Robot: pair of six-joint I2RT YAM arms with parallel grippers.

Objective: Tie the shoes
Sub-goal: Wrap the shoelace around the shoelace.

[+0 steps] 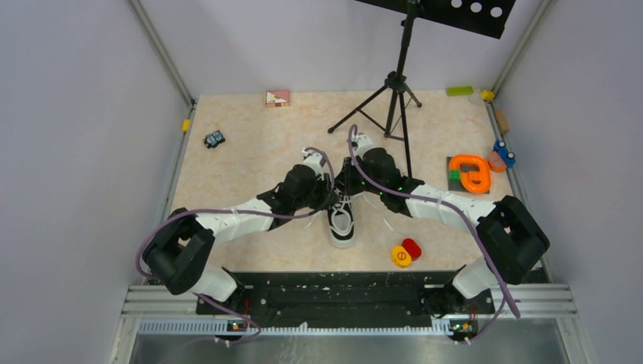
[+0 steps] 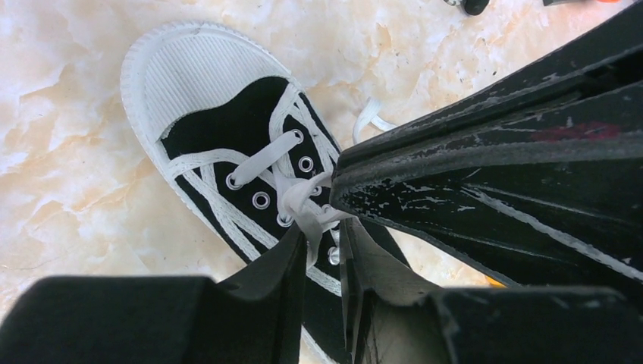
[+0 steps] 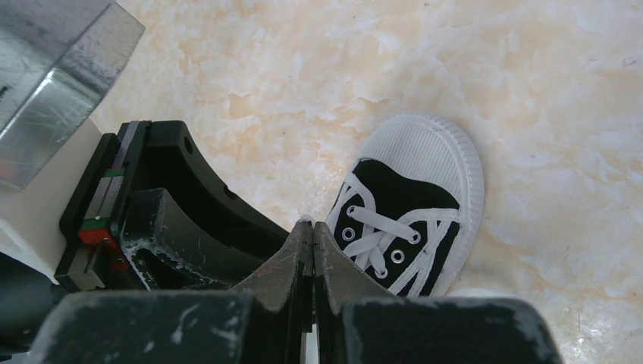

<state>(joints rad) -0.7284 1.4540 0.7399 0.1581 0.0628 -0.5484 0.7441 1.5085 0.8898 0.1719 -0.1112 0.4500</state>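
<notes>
The shoe point(image 1: 343, 221) is a small black sneaker with a white toe cap, lying mid-table between both arms, toe toward the arm bases. Its white laces point(image 2: 299, 199) bunch over the eyelets. My left gripper point(image 2: 322, 226) hovers over the tongue, jaws a little apart, and one lace strand runs up between them against the left finger. My right gripper point(image 3: 306, 224) is shut, with a sliver of white lace showing at its tip. From the left wrist view, the right gripper point(image 2: 337, 174) meets the lace bunch from the right. The shoe point(image 3: 413, 220) lies just right of those shut fingers.
A black tripod stand point(image 1: 394, 83) rises behind the grippers. An orange ring toy point(image 1: 470, 173) and a blue item point(image 1: 504, 154) lie at the right, red and yellow discs point(image 1: 406, 252) at the near right, a toy car point(image 1: 214, 139) at the far left, and a pink block point(image 1: 277, 98) at the back edge.
</notes>
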